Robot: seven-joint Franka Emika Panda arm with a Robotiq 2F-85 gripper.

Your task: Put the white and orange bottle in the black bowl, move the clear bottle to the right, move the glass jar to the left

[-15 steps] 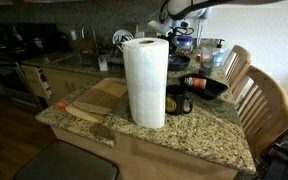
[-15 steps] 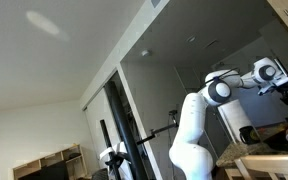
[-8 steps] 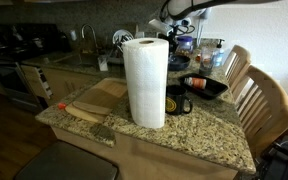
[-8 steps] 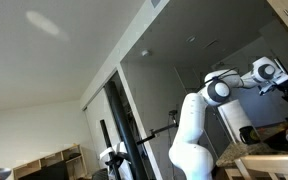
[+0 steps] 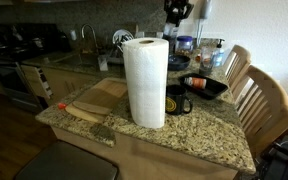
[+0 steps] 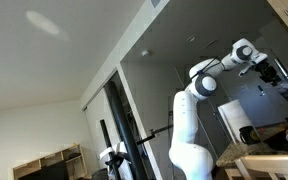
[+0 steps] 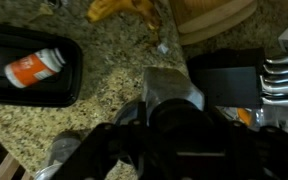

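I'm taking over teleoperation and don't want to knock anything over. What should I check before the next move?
1. First step done: ok. The white and orange bottle lies inside the bowl.
2. Gripper clear of the bowl: ok. It hangs high above the counter.
3. Gripper empty: cannot tell. It is a dark blur in the wrist view.
4. Clear bottle picked out: cannot tell. The containers behind the bowl stand close together.
5. Room around the bowl: not ok. The mug and towel roll stand close by.
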